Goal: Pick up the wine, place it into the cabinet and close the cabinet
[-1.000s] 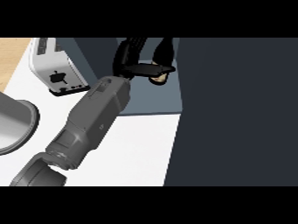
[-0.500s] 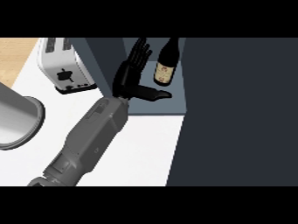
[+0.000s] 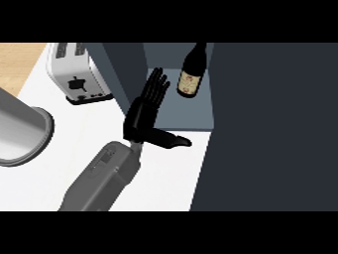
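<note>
The wine bottle, dark with a cream label, stands inside the grey cabinet on its shelf, near the back. My left hand is just to the bottle's left, at the cabinet's opening. Its fingers are straight and point up toward the back, and the thumb sticks out to the right. A small gap separates the hand from the bottle, and nothing is in the hand. The grey forearm runs down to the lower left. My right hand does not show.
A wide dark cabinet door fills the right side of the view. A silver toaster stands at the back left of the white counter. A large grey cylinder lies at the left edge.
One second ago the hand was open beside the bottle in the cabinet. It has since drawn back toward me, leaving the bottle standing on the shelf.
</note>
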